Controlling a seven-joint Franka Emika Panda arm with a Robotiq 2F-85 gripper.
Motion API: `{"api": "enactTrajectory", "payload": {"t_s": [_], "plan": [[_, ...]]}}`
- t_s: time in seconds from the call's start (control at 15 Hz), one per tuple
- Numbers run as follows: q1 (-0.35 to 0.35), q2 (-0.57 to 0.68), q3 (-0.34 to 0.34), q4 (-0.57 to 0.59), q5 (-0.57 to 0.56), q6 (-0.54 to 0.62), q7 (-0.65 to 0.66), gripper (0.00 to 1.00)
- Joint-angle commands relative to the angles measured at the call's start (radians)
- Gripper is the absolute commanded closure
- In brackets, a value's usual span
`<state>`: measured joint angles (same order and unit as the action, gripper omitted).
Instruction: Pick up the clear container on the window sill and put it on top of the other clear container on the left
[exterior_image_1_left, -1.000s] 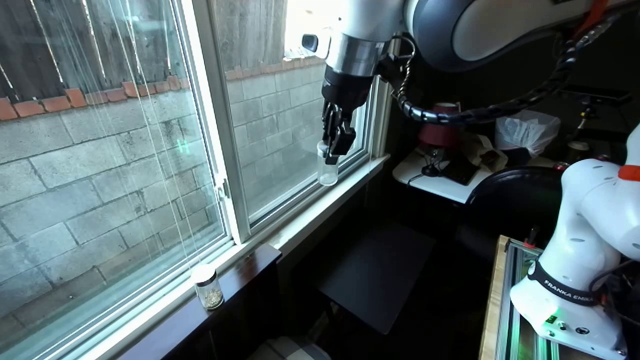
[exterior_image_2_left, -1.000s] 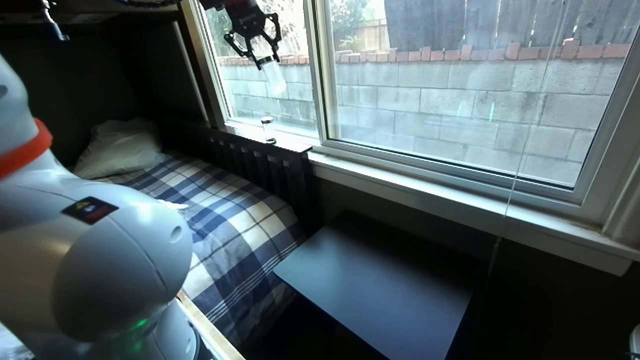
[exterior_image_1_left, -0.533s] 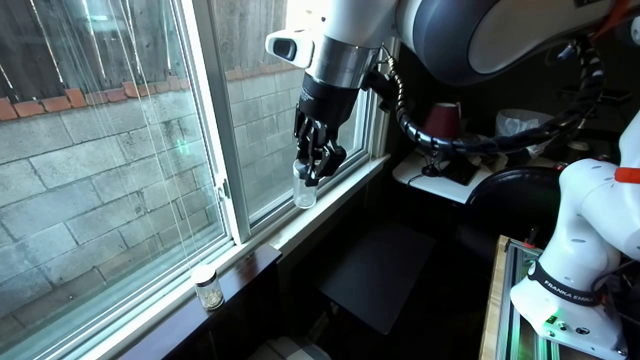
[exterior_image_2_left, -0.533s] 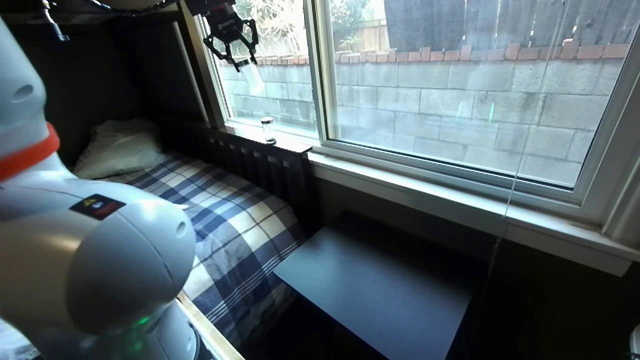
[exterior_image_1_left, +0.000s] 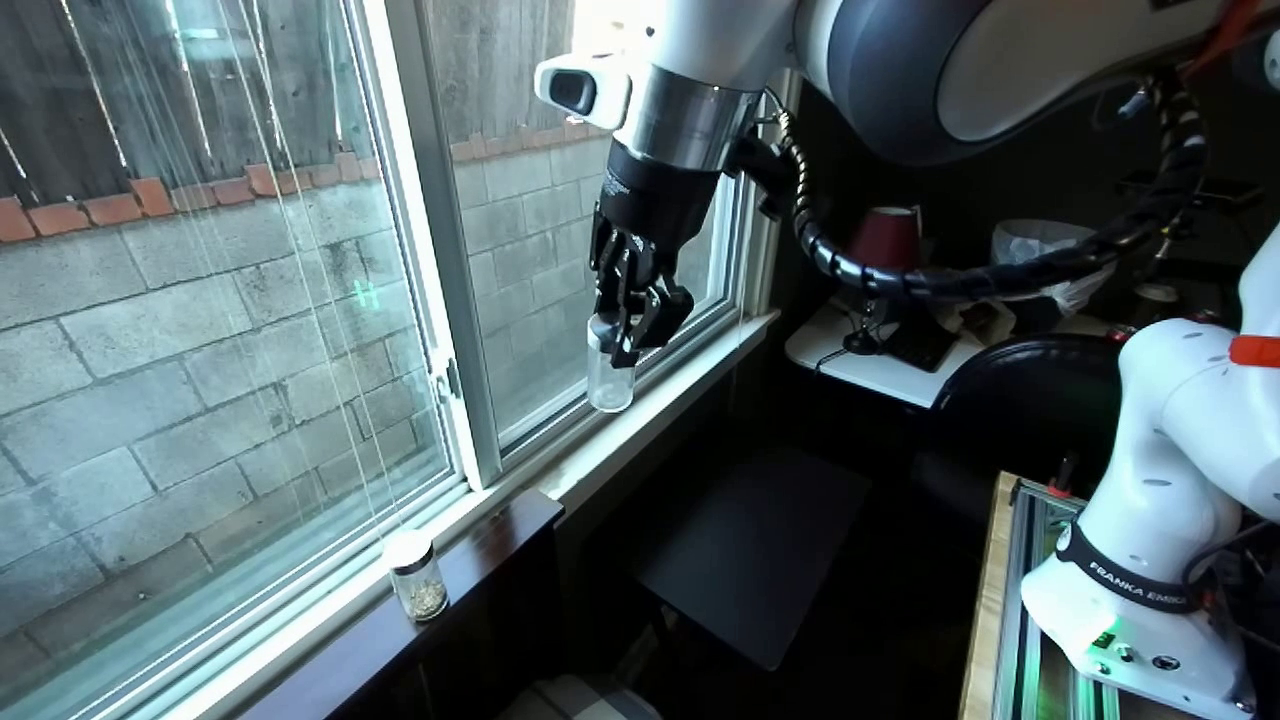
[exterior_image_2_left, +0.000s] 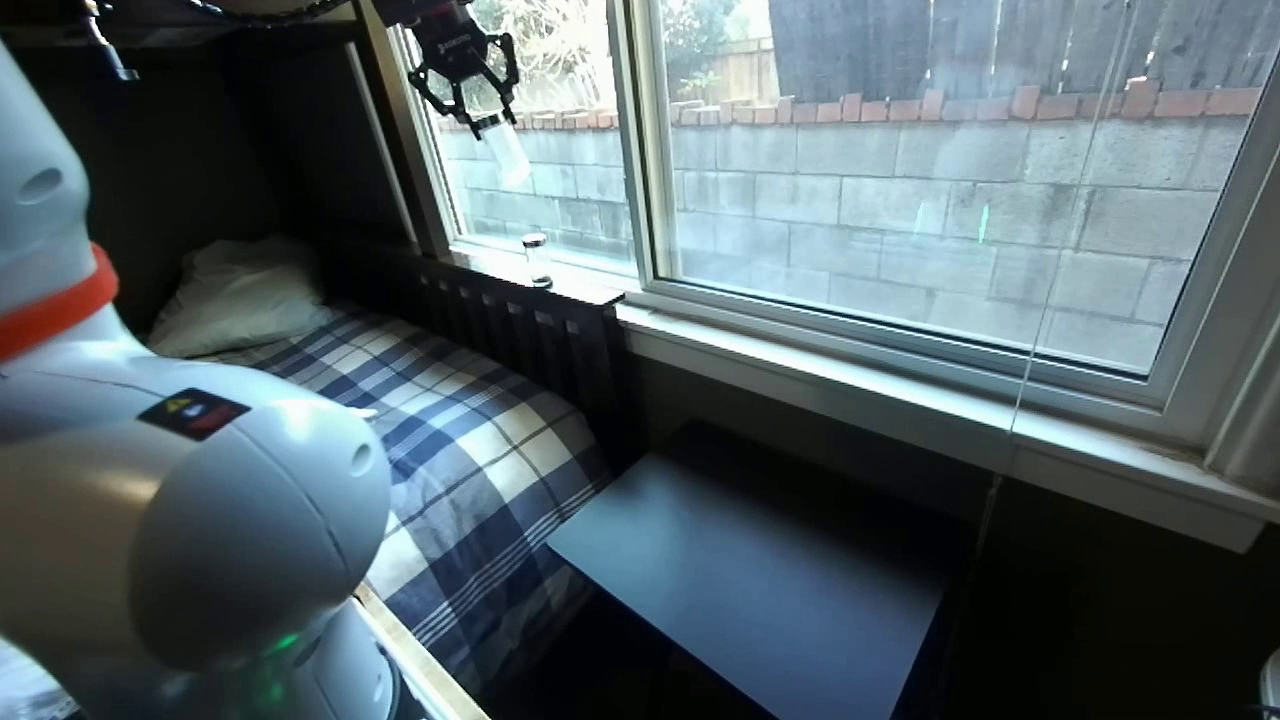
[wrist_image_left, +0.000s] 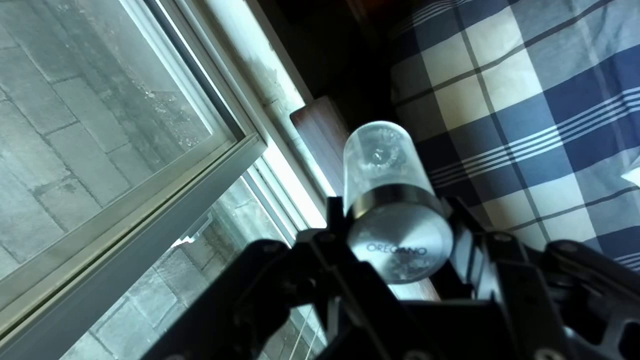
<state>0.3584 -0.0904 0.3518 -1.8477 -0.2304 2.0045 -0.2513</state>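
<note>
The clear container (exterior_image_1_left: 611, 385) is an empty see-through cylinder with a metal lid marked OREGANO. It also shows in an exterior view (exterior_image_2_left: 510, 158) and in the wrist view (wrist_image_left: 385, 155). My gripper (exterior_image_1_left: 618, 345) is shut on its lid end and holds it in the air, slightly tilted, by the window. The other clear container (exterior_image_1_left: 420, 585) has a lid and yellowish grains at its bottom. It stands upright on the dark ledge, also seen in an exterior view (exterior_image_2_left: 538, 262), below the held one. It does not show in the wrist view. The white window sill (exterior_image_1_left: 680, 385) runs along the window.
The dark wooden ledge (exterior_image_1_left: 500, 530) tops the bed's end beside the sill. A plaid bed (exterior_image_2_left: 450, 420) lies below it. A dark table (exterior_image_2_left: 760, 570) stands under the window. Thin cords (exterior_image_1_left: 330, 330) hang before the glass. The window frame (exterior_image_1_left: 440, 250) is close to the arm.
My gripper, with the clear container in it, has moved along the window toward the ledge end and a little lower in the picture. In the last half second it has barely moved.
</note>
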Motion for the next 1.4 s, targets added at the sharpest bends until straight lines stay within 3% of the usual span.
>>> {"api": "enactTrajectory", "payload": {"t_s": [0.0,0.6,1.33], "plan": [[-0.002,0.024,0.004,0.025,-0.009,0.007,-0.021,0.75],[0.036,0.261,0.043,0.272,0.007,0.04,-0.246,0.75],[0.102,0.551,0.036,0.546,-0.002,0.02,-0.261,0.75]]}}
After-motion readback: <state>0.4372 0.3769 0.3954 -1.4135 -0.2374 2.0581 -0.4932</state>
